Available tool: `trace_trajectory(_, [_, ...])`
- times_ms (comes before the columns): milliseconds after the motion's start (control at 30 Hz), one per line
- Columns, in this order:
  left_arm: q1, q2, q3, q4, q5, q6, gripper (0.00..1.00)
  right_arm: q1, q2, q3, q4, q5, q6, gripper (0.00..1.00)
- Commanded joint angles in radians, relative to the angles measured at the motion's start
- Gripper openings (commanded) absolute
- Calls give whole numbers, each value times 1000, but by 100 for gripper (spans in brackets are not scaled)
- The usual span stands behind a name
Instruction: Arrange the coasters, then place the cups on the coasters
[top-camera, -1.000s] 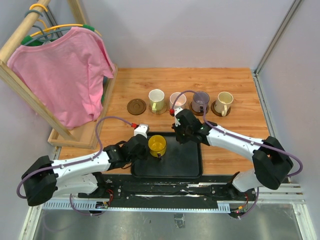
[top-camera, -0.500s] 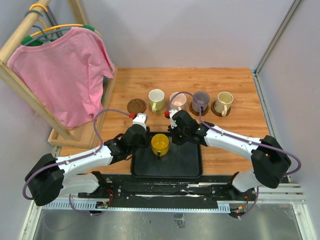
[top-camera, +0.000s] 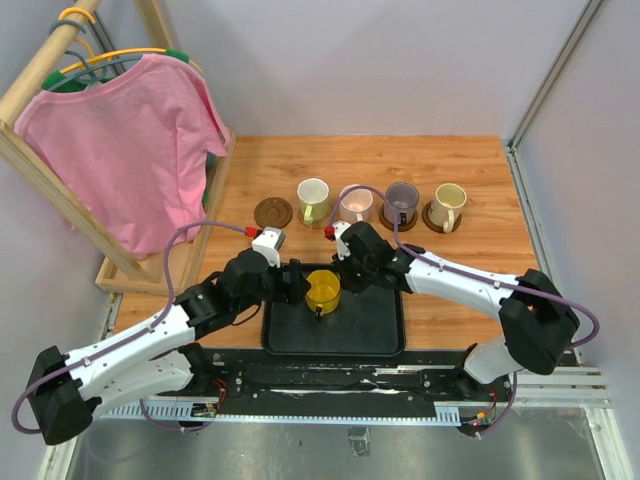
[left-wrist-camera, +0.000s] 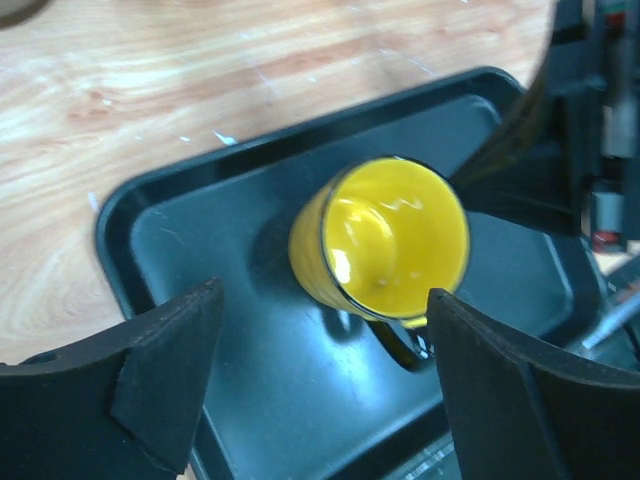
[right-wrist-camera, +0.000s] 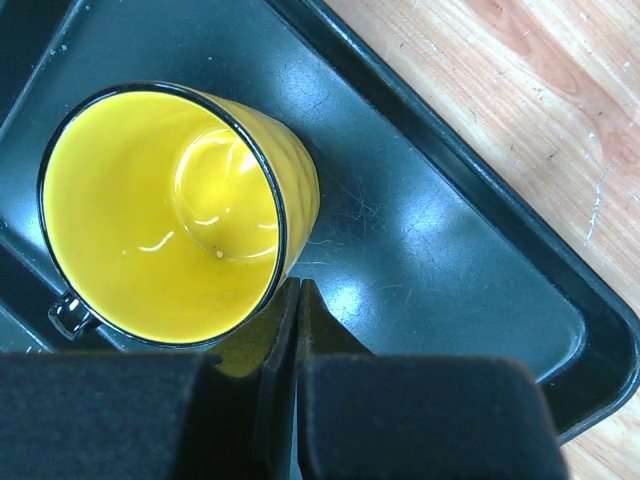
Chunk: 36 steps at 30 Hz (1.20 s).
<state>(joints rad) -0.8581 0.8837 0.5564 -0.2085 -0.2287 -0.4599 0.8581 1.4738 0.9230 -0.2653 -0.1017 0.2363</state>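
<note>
A yellow cup (top-camera: 322, 290) stands upright on the black tray (top-camera: 380, 330), handle toward the near edge. My left gripper (top-camera: 298, 284) is open just left of it. In the left wrist view the cup (left-wrist-camera: 385, 245) sits beyond the wide-apart fingers (left-wrist-camera: 170, 370), and nothing is between them. My right gripper (top-camera: 345, 274) is shut, and its tips (right-wrist-camera: 298, 292) rest against the cup's wall (right-wrist-camera: 165, 215). One dark coaster (top-camera: 272, 212) lies bare. To its right, the white (top-camera: 313, 200), pink (top-camera: 355, 203), purple (top-camera: 402, 203) and cream (top-camera: 447, 207) cups stand in a row on coasters.
A wooden clothes rack with a pink shirt (top-camera: 130, 130) stands at the left, its base (top-camera: 160, 270) reaching close to the tray. The tray's raised rim (right-wrist-camera: 560, 330) surrounds the yellow cup. Bare wooden tabletop (top-camera: 470, 260) lies to the right of the tray.
My left jaws have opened wide, letting go of the yellow cup, and that wrist has risen. My shut right gripper has slid left up to the cup.
</note>
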Motion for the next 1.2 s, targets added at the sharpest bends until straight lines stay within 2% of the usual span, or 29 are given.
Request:
trace_trajectory(0, [-22,-66,-17,-51,168,-26,89,23,-15,16,-27,63,-12,1])
trace_trajectory(233, [-116,-9,-36,-30,194,-90,97,19,-69,53,-44,256,30,1])
trace_trajectory(433, [-150,69,-42,-39,128,-122,98,-3,-100,75,-44,346,48,1])
trace_trajectory(867, [-162,194,-62,88,11,-152,98,-42,-137,70,-34,385,53,1])
trace_trajectory(967, [-162,223,-57,89,-30,-163,92,-45,-138,70,-32,383,50,1])
trace_trajectory(1100, [-162,236,-55,34,-89,-201,77,-46,-137,70,-32,381,51,1])
trace_trajectory(1167, [-162,224,-55,-1,-119,-206,75,-47,-133,70,-30,381,51,1])
